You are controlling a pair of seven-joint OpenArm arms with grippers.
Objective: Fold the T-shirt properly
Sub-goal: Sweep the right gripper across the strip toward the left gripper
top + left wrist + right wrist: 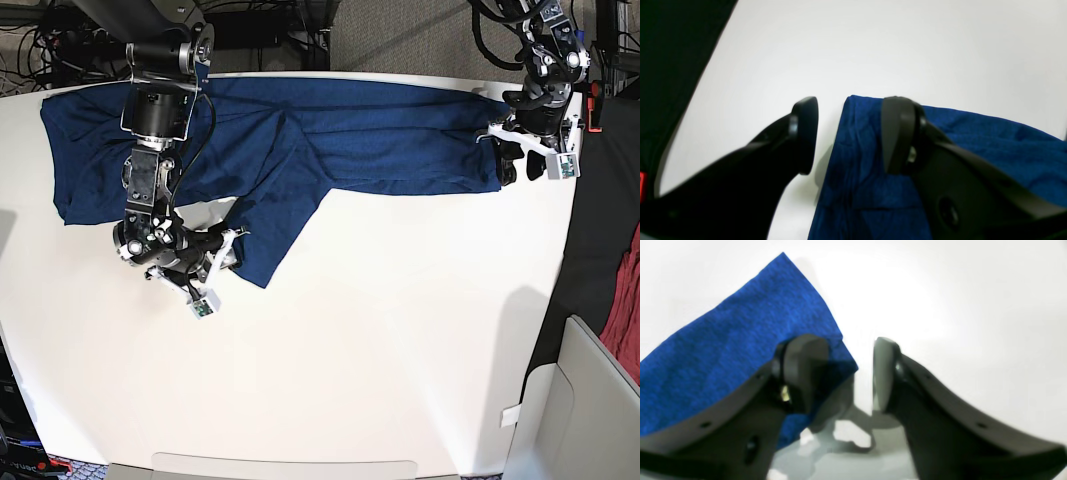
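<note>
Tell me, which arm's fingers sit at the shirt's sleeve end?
The right gripper straddles the T-shirt's cuff; the left gripper, at the table's far edge, is at a loose corner.

White table [400, 330], grey carpet [400, 35]

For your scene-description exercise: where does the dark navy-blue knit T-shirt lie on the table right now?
In the base view, the dark navy-blue knit T-shirt lies spread along the white table's far edge, one sleeve hanging toward the near left.

T-shirt [300, 140]: partly hidden under 2 arms in base view; cut off by frame edges in both wrist views. Right gripper [850, 373]: fingers blurred, grip undeterminable.
</note>
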